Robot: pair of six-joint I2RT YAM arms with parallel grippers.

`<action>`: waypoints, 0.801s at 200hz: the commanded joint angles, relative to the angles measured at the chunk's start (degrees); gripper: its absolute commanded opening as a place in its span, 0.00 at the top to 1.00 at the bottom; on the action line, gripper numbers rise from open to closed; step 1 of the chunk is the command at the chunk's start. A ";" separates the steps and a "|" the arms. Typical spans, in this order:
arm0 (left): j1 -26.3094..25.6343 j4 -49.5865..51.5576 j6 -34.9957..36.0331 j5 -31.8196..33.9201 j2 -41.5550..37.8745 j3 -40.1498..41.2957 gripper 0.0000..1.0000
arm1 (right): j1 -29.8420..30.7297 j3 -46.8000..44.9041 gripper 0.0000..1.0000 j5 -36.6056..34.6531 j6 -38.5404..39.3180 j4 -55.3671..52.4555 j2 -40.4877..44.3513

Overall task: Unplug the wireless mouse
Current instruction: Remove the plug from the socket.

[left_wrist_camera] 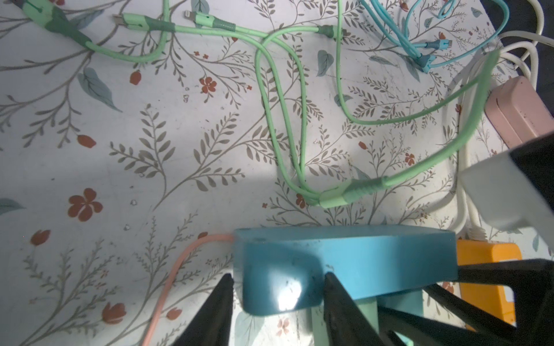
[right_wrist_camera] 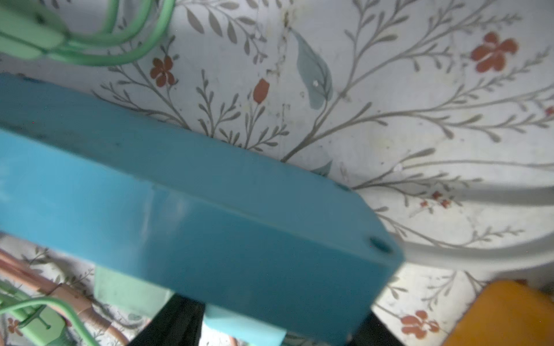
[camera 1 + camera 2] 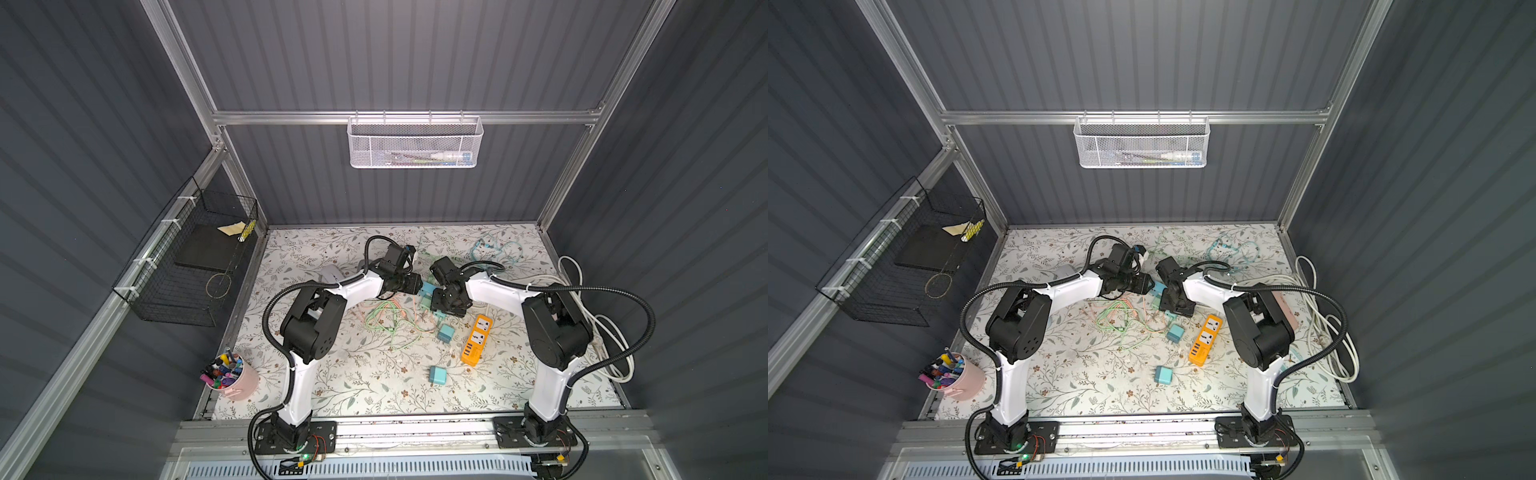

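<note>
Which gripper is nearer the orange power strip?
Right. The right gripper is just beyond the far end of the orange power strip; the left gripper is farther, past the right one.

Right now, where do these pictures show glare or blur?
Left wrist view: a white glare spot on the blue box, floral tabletop sharp; right wrist view: the box, very close, looks soft; both top views: fairly evenly lit, sharp.

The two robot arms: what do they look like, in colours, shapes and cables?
Both the left arm and the right arm have white links with bulky black joints. A black ribbed hose loops along each. The left gripper has black, tapering fingers. Black base plates carry thin red wires.
</note>
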State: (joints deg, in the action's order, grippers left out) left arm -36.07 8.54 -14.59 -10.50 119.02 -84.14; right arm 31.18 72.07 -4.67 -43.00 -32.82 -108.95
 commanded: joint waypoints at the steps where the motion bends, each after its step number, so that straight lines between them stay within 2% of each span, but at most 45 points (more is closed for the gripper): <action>1: -0.62 -0.37 0.04 -0.50 0.60 1.23 0.51 | 0.21 0.42 0.38 -1.73 -2.75 -2.61 -1.39; 15: -0.59 -0.36 0.14 -0.27 0.62 1.48 0.51 | 0.36 0.10 0.40 -1.57 -3.29 -2.13 -1.68; 46: -0.97 -0.01 0.13 0.13 0.60 1.78 0.51 | 0.54 -0.09 0.56 -1.95 -4.17 -2.26 -1.80; 96: -1.57 -0.22 -2.38 -1.01 0.81 1.60 0.52 | 2.32 -0.25 0.59 -2.50 -8.74 -3.10 -1.09; 135: -1.75 -1.79 -5.14 -1.86 -0.16 2.58 0.53 | 2.66 -2.82 0.68 2.95 -13.29 0.22 0.50; 160: -1.84 -3.98 -7.38 -2.18 -1.20 6.64 0.53 | 3.19 -3.83 0.69 3.96 -14.24 1.63 2.38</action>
State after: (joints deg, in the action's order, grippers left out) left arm -36.51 3.77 -19.07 -10.39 118.50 -81.08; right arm 32.95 70.06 -5.04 -54.83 -30.65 -107.83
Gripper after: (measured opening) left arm 0.475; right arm 0.443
